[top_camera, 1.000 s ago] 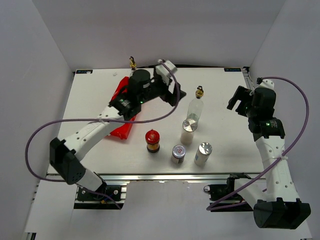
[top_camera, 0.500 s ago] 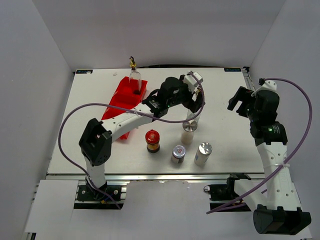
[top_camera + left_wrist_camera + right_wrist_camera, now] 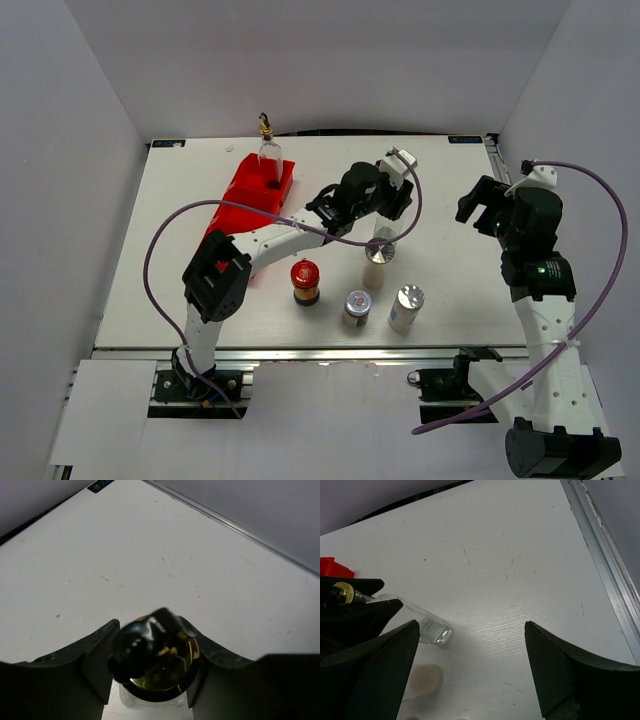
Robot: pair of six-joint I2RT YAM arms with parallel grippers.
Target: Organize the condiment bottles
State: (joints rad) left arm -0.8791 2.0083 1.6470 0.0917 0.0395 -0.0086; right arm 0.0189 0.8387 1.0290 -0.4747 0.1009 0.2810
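Glass cruet (image 3: 156,655): upright on the table (image 3: 450,260), right of centre, with its base just behind one white shaker (image 3: 377,262). Its gold spout and dark stopper sit between the fingers of the left gripper (image 3: 388,207). The jaws stand close against the gold collar on both sides. Whether they press it or only flank it cannot be told from the wrist view.

The other cruet (image 3: 268,158) stands in the far end of the red tray (image 3: 240,205). Toward the near edge, apart from one another: red-lidded jar (image 3: 305,280), silver-lidded short jar (image 3: 356,305), second shaker (image 3: 405,306). The right gripper (image 3: 471,627) is spread wide and holds nothing, over bare table to the right of the cruet.

Step in hand (judged): take the cruet by the neck for transfer to the tray.

Notes for doing it well:
- The hold is high on a tall, narrow, smooth piece, which will likely swing or slip. Seat the pads under the collar's flare before lifting.
- Lift straight up first, because the shaker is just beside the base.
- Keep the cruet vertical and travel slowly.
- Release in the tray only once the base sits flat.
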